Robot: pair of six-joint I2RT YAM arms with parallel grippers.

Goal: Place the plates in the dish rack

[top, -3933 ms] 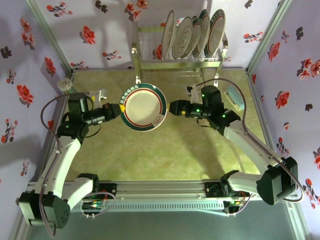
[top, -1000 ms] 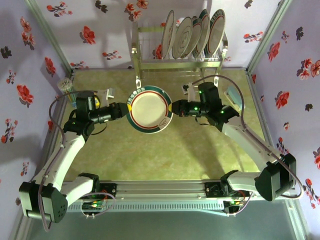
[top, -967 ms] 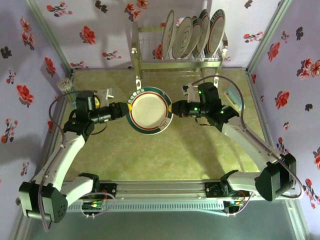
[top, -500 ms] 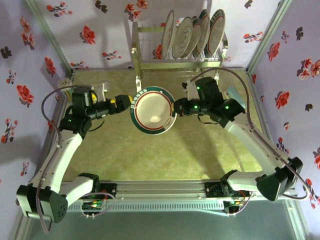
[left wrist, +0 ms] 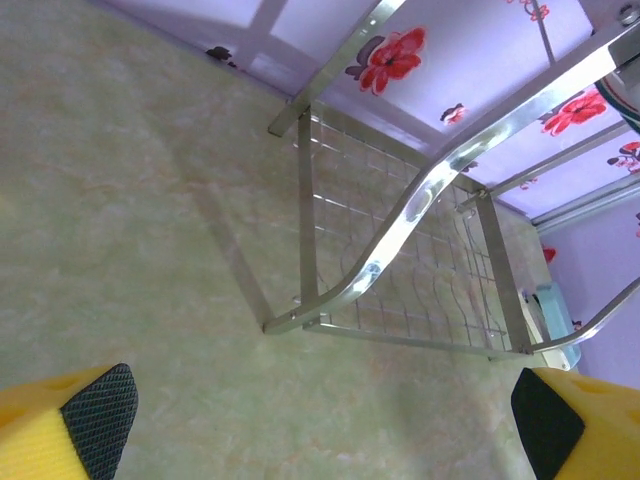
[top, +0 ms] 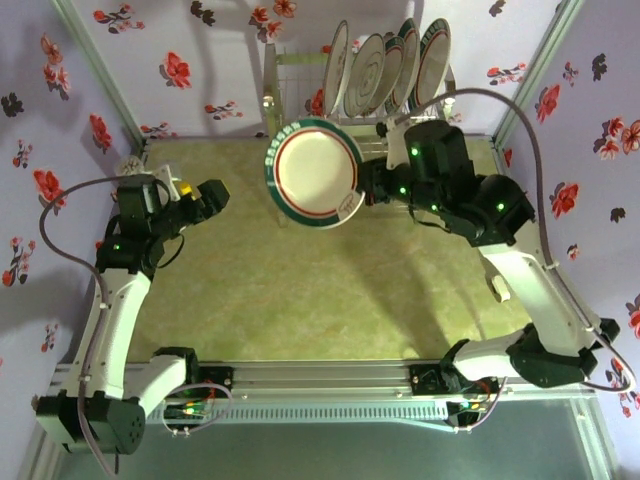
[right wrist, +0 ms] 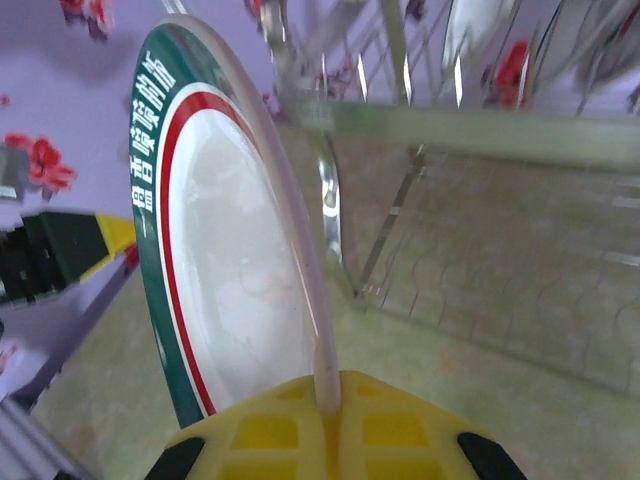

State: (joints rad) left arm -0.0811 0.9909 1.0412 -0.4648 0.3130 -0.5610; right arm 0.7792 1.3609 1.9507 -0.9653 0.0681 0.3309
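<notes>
Plates [top: 385, 68]: what looks like five stand on edge in the right part of the dish rack [top: 275, 100], at the far side of the table [top: 300, 300]. The slots to their left look free. One more plate [top: 313, 172], with a green band and a red ring at its rim, is in the air just in front of the rack's left front corner, its face tilted toward the top camera. Judgement: task nearly done. This is the only plate seen outside the rack; it is not yet turned on edge or lowered into a free slot.

Left arm: folded at the left side of the table, elbow bent, wrist pointing right toward the carried plate but well apart from it. Left tool [top: 214, 192] released, jaws wide, nothing between them. In the left wrist view the black pads [left wrist: 98, 412] sit at the two lower corners, with bare table and the rack's legs between.

Right arm: raised high over the right half of the table, forearm reaching left. Right tool [top: 366, 190] clenched on the plate's lower right rim. The right wrist view shows the rim running straight into the seam of the yellow fingers [right wrist: 260, 430]. The plate hangs from that one grip. Risk, as a guess: the edge hold is thin, so the plate could swing when turned.
</notes>
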